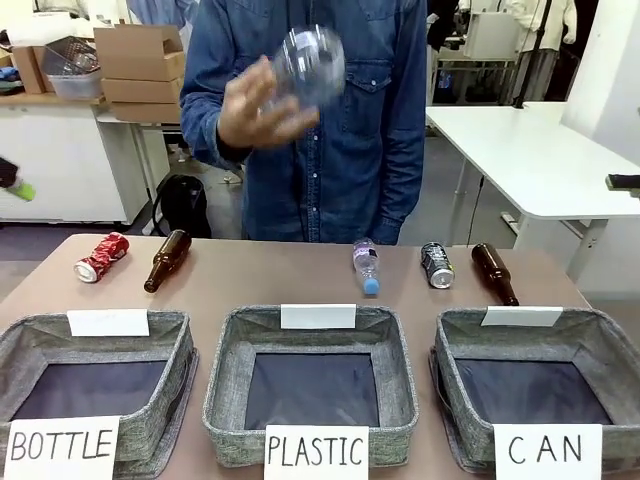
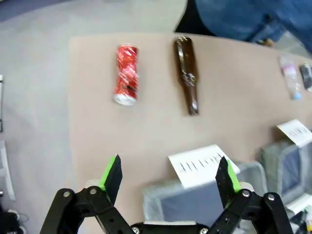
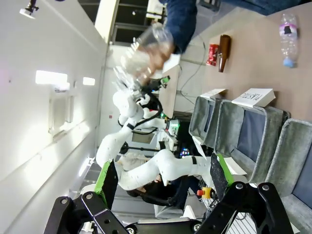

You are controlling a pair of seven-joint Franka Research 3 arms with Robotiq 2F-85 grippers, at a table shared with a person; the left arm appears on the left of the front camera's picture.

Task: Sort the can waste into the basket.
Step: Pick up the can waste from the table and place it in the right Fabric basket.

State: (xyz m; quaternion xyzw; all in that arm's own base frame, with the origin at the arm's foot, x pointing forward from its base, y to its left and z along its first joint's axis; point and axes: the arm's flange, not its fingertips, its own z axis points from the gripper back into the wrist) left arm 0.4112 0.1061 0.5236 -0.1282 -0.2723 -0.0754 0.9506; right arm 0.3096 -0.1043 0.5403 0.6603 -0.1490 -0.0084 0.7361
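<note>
Nothing is sorted yet: the basket signed CAN [image 1: 600, 335] holds nothing. The dark can [image 1: 436, 265] sits on the worktop [image 1: 250, 290] just beyond that basket's far left corner, and the red can [image 1: 101, 257] lies well off to its left. Both arms' jaws stand wide apart and empty, so a reach and grasp comes next, probably the left arm onto the red can.

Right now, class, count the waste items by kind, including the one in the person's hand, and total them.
Cans: 2, one red, one dark
Brown glass bottles: 2, left, right
Clear plastic bottles: 2, lying, held
Total: 6
</note>
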